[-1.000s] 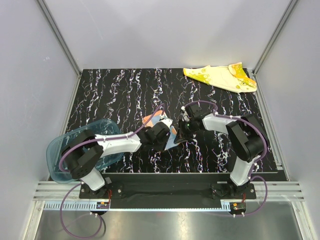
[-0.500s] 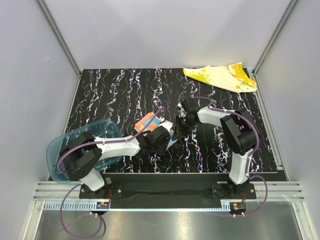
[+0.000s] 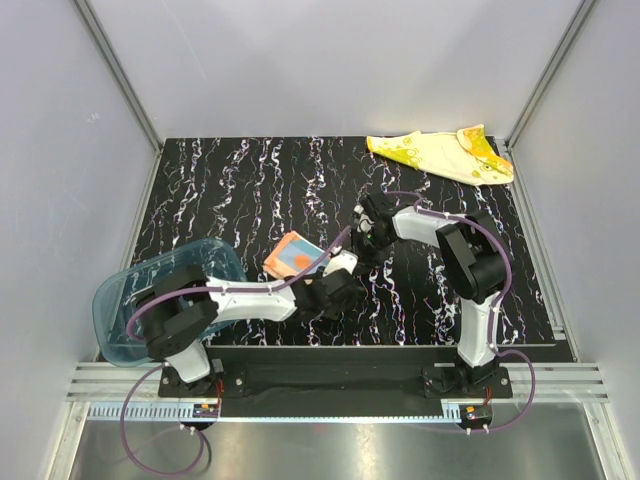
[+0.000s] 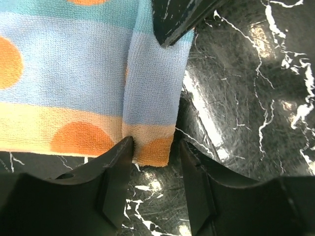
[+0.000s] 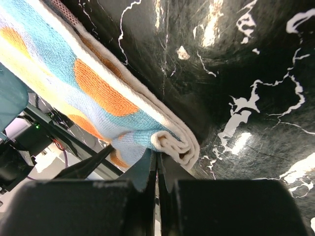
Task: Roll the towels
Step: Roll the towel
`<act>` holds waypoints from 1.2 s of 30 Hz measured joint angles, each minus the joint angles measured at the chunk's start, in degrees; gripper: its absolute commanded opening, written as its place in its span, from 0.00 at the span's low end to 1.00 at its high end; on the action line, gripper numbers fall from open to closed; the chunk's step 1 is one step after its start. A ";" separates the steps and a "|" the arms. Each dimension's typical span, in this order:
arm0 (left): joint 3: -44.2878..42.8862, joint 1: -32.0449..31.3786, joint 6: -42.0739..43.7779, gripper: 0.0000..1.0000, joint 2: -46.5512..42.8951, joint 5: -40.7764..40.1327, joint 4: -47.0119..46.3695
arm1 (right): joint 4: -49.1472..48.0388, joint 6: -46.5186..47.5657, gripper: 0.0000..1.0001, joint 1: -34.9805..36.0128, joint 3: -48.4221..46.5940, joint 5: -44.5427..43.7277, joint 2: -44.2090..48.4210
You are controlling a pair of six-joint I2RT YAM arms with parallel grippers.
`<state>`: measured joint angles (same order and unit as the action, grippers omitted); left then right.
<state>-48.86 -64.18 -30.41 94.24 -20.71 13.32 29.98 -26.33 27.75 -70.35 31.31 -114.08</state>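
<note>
The orange-pink towel (image 3: 292, 256) lies mid-table with pale blue bands and orange dots. Its near edge is turned into a narrow roll (image 4: 153, 88). My left gripper (image 4: 156, 147) is open around the roll's end. One fingertip (image 4: 125, 147) touches the cloth and the other stands clear of it. From above, the left gripper (image 3: 338, 272) sits just right of the towel. My right gripper (image 5: 157, 157) is shut, tips against the roll's other end (image 5: 177, 145), with no cloth seen between them. The yellow towel (image 3: 440, 155) lies unrolled at the far right corner.
A translucent teal tray (image 3: 135, 305) hangs over the table's near left edge beside the left arm's base. The right arm (image 3: 470, 260) arches over the right half of the black marbled table (image 3: 230, 190). Grey walls close in three sides.
My left gripper's jaws have opened wider and the arm has shifted slightly nearer. The towel now lies flatter, orange side up. My right gripper has drawn back a little, still shut.
</note>
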 measured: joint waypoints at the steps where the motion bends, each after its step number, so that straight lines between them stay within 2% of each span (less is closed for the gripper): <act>1: -0.61 -0.63 -0.28 0.45 0.61 -1.20 0.57 | 0.22 0.13 0.03 -0.07 -0.20 0.09 -0.13; 5: -3.50 -3.32 -1.64 0.36 3.52 -6.78 3.89 | 1.38 0.87 0.04 -0.39 -1.14 0.33 -0.70; 10: -5.79 -5.92 -3.28 0.14 6.16 -12.59 6.62 | 3.15 1.92 0.04 -1.18 -2.19 0.31 -1.25; 13: -6.64 -6.86 -4.15 0.05 7.32 -14.91 8.07 | 4.22 2.71 0.04 -2.05 -2.40 -0.11 -1.33; 19: -6.86 -7.21 -4.26 0.00 7.15 -15.06 8.02 | 5.92 3.61 0.08 -3.91 -2.40 -1.66 -1.29; 23: -5.92 -7.17 -4.00 0.00 4.92 -10.25 8.02 | 6.73 4.59 0.18 -5.42 -2.40 -4.66 -0.28; 24: -5.44 -7.17 -4.00 0.00 3.98 -8.26 8.02 | 6.95 4.92 0.26 -6.01 -2.40 -6.05 0.26; 25: -5.07 -7.17 -4.02 0.00 3.28 -6.58 7.93 | 7.26 5.09 0.29 -6.71 -2.40 -7.39 0.87; 30: -2.14 -7.04 -5.07 0.00 -0.17 2.99 3.96 | 9.05 5.46 0.35 -9.62 -1.64 -12.37 6.51; 32: -0.83 -6.60 -6.03 0.00 -1.27 6.45 1.90 | 9.64 5.25 0.41 -10.23 -1.01 -13.31 10.05; 36: 3.28 -4.57 -8.87 0.00 -3.58 14.36 -4.74 | 9.75 4.39 0.45 -10.36 1.27 -13.57 16.74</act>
<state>-45.58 -68.75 -39.29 90.65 -6.35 8.58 39.72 -21.93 17.39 -69.08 17.74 -97.34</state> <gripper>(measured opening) 0.126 0.429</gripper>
